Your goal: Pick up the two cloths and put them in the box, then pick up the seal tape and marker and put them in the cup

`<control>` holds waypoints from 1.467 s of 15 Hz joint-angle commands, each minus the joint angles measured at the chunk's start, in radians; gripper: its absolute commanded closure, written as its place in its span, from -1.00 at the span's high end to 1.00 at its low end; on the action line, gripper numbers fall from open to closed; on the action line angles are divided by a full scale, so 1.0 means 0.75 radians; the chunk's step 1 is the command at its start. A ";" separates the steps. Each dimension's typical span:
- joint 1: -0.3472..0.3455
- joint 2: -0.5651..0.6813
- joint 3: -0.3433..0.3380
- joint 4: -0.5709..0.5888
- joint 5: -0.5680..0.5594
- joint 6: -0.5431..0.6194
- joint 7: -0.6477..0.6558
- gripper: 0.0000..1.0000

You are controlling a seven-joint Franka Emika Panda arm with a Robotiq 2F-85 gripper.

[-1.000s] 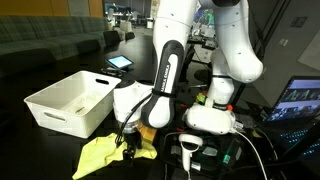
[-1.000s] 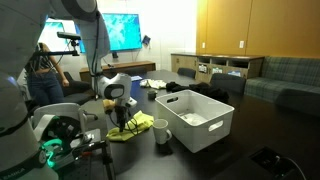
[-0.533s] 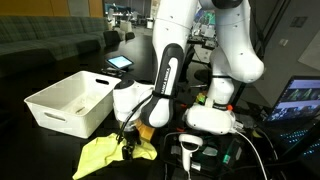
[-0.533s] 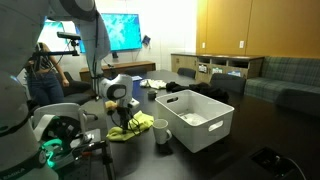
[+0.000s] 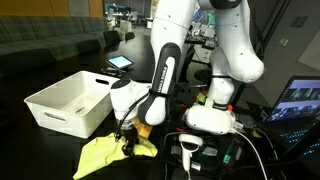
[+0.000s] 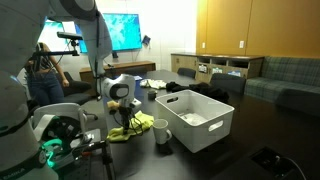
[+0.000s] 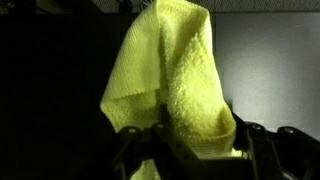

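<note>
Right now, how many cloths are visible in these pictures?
1. The yellow cloth lies on the dark table, beside the box. Another cloth may be hidden inside the box; I cannot tell.

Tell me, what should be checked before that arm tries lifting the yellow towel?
1. End effector lowered onto the yellow cloth: ok, it sits at the cloth's edge.
2. Fabric between the fingers: ok, the wrist view shows cloth bunched there.
3. Grip fully closed on the fabric: cannot tell.
4. Cloth clear of the table: not ok, it lies spread on the dark top in both exterior views.
5. Box open on top and ready to receive: ok.
6. Cup out of the carrying path: cannot tell; it stands upright right beside the box.
</note>
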 commanded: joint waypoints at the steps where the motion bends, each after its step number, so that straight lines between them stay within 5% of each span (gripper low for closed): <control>1: 0.046 0.014 0.004 0.039 -0.044 -0.063 0.060 -0.55; 4: 0.067 -0.020 0.009 0.027 -0.059 -0.109 0.079 -0.98; 11: 0.138 -0.269 -0.059 -0.007 -0.239 -0.480 0.316 -0.94; 16: 0.058 -0.451 -0.011 0.083 -0.426 -0.843 0.520 -0.94; 22: -0.077 -0.522 0.102 0.332 -0.483 -1.291 0.675 -0.94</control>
